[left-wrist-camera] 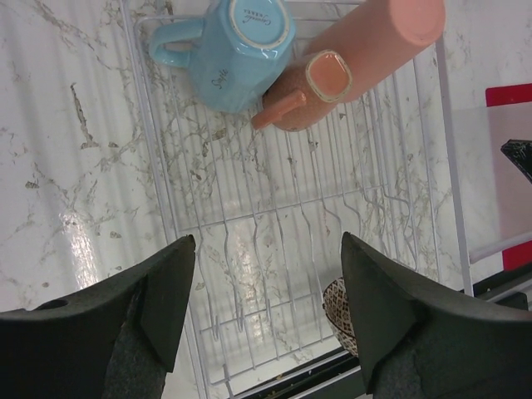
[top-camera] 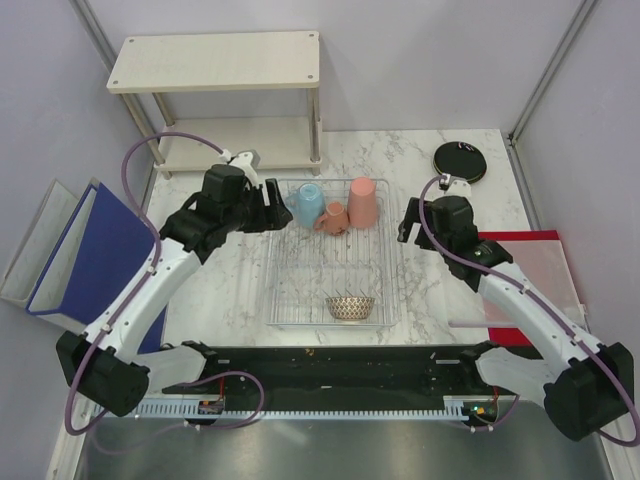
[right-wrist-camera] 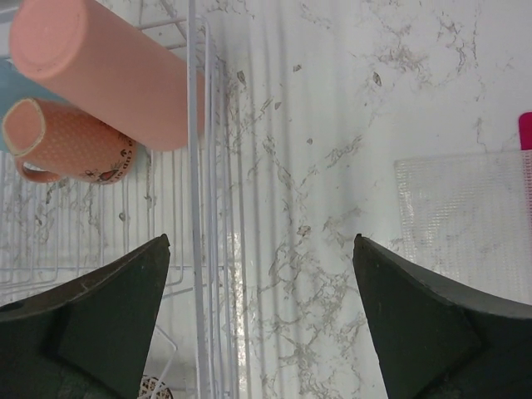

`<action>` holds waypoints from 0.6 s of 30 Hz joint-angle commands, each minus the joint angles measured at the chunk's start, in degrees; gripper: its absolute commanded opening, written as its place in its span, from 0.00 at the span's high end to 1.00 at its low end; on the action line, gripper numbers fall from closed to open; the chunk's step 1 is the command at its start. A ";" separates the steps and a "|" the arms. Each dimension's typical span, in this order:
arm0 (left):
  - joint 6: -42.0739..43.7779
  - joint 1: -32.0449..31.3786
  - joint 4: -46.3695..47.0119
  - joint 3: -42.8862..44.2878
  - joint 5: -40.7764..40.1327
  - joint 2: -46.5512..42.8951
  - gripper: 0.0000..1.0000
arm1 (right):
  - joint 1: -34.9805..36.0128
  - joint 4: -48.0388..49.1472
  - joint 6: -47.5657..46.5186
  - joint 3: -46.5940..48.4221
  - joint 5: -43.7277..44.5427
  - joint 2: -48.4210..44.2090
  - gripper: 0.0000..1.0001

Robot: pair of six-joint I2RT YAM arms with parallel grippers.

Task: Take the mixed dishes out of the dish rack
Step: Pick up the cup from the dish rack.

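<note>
Light blue ceramic mug [left-wrist-camera: 237, 58] far-left in silvery wire rack [top-camera: 335, 270]: base stamp, side script unreadable. Left gripper [left-wrist-camera: 266, 307], right gripper [right-wrist-camera: 262, 307]: fingers wide, empty.

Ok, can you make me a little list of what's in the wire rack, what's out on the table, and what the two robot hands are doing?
Inside the dish rack: blue cup, small pink mug and tall pink cup at the far end; patterned bowl at the near end
Out of the rack: black plate, on the table at the far right
Left gripper: open, above the rack, holding nothing
Right gripper: open, over the table just right of the rack, holding nothing
Also there: wooden shelf, far left
</note>
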 commanded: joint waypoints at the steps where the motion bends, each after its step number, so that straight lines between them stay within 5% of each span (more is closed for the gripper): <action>1: 3.02 -0.06 4.39 -0.01 0.34 -1.21 0.23 | 0.09 5.90 2.54 -2.76 1.11 -6.58 0.02; 12: -2.26 -0.32 9.92 7.38 -1.96 13.81 0.27 | 0.01 20.42 3.53 -12.52 -12.83 -14.50 0.02; 18: -0.06 -5.59 12.74 10.36 -4.93 16.89 0.28 | 0.09 20.07 0.53 -11.47 -11.18 -13.72 0.03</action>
